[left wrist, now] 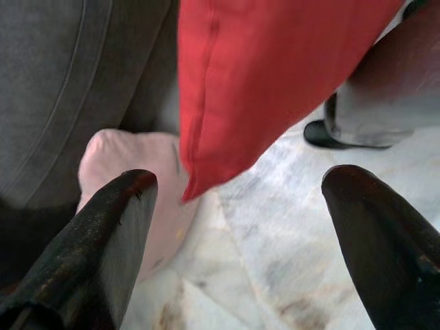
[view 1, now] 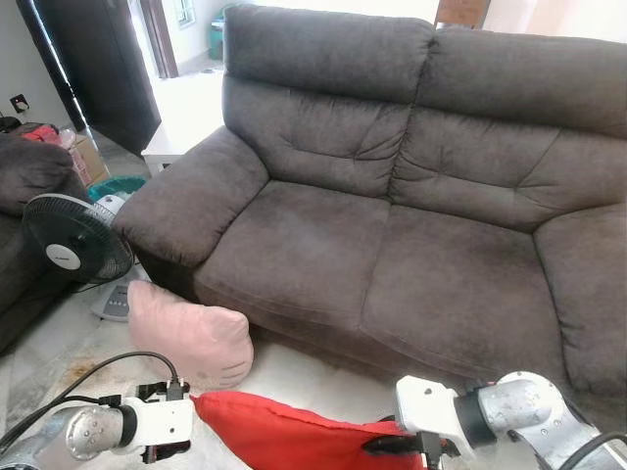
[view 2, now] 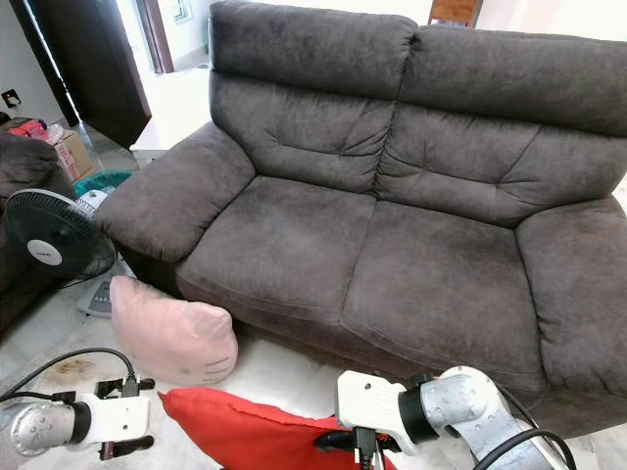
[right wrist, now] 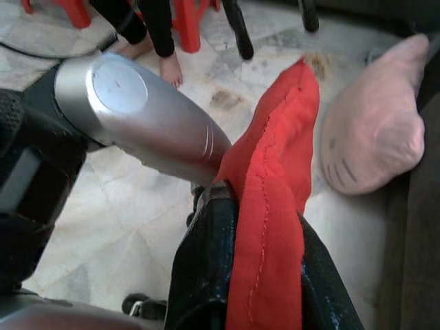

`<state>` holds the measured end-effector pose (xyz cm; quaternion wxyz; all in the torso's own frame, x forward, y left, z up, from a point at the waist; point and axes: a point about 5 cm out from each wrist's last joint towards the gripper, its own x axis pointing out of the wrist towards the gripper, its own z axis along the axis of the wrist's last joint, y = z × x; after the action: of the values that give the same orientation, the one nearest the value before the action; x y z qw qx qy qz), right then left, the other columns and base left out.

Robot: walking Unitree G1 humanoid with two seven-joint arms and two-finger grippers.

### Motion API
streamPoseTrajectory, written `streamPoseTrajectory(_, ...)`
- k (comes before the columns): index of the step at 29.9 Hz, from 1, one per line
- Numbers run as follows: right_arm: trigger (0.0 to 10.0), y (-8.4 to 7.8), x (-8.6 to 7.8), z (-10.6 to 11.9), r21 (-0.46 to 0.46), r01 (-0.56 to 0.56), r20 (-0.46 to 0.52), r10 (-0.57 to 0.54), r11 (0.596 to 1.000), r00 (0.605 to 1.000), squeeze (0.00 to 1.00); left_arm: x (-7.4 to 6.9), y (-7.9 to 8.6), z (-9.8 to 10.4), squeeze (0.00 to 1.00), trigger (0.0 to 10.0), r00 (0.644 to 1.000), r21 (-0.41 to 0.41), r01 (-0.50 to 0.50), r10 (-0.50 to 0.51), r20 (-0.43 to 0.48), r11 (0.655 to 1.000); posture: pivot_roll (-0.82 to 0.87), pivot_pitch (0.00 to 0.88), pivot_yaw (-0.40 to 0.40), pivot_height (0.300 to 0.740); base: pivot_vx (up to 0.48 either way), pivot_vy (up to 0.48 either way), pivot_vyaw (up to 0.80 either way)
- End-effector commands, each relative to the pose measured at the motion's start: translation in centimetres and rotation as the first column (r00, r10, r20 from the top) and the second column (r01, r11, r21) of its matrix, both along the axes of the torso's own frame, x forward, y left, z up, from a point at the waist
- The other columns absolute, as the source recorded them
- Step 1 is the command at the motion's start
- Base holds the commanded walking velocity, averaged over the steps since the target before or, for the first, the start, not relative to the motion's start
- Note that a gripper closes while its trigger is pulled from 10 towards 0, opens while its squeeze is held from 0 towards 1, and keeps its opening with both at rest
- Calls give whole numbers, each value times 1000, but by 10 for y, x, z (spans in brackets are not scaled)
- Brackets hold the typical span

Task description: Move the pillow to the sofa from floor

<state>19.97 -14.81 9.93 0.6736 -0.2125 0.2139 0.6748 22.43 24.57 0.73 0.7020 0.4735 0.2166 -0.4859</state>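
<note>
A red pillow (view 1: 284, 436) hangs low in front of the dark grey sofa (view 1: 392, 245), off the floor. My right gripper (right wrist: 265, 275) is shut on the red pillow's seam edge, its black fingers (right wrist: 206, 268) on either side of the fabric. My left gripper (left wrist: 240, 185) is open just beside the pillow's left corner (left wrist: 196, 189), not touching it. A pink pillow (view 1: 191, 338) with a cat face lies on the floor against the sofa's left front corner, just behind the left gripper (view 1: 174, 423).
A black standing fan (view 1: 73, 240) is on the floor left of the sofa arm, next to another dark sofa (view 1: 20, 196). A black cable (view 1: 88, 377) loops over my left arm. A person's bare feet (right wrist: 168, 69) and red stools (right wrist: 192, 20) are off to my left.
</note>
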Motion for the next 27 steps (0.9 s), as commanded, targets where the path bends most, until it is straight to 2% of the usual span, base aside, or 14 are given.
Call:
streamPoseTrajectory(1,10000,13,2,28,88,-87,92,79,992,993,0,1,-4,1,0,10000,1000,-27,17,-17,-8,999,80,0,-36,740,0,0,0)
streamPoseTrajectory(7,10000,14,-1,34,111,-130,98,120,985,988,0,-1,-10,-2,0,10000,996,-38,76,-78,-42,996,74,0,-36,740,0,0,0)
streamPoseTrajectory(12,10000,19,-6,49,182,-182,106,164,966,981,0,7,-10,8,0,10000,993,-46,121,-121,-8,992,71,0,-36,740,0,0,0)
streamPoseTrajectory(16,10000,19,-8,51,183,-192,107,175,964,979,0,13,-8,15,0,10000,989,-31,143,-142,26,989,70,0,-35,740,0,0,0)
streamPoseTrajectory(21,10000,23,-11,58,213,-216,115,195,953,974,0,19,-11,17,0,10000,992,-56,122,-121,21,991,66,0,-37,740,0,0,0)
streamPoseTrajectory(27,10000,22,-10,65,220,-219,127,194,950,973,0,16,-15,9,0,10000,993,-62,117,-118,-27,991,59,0,-39,740,0,0,0)
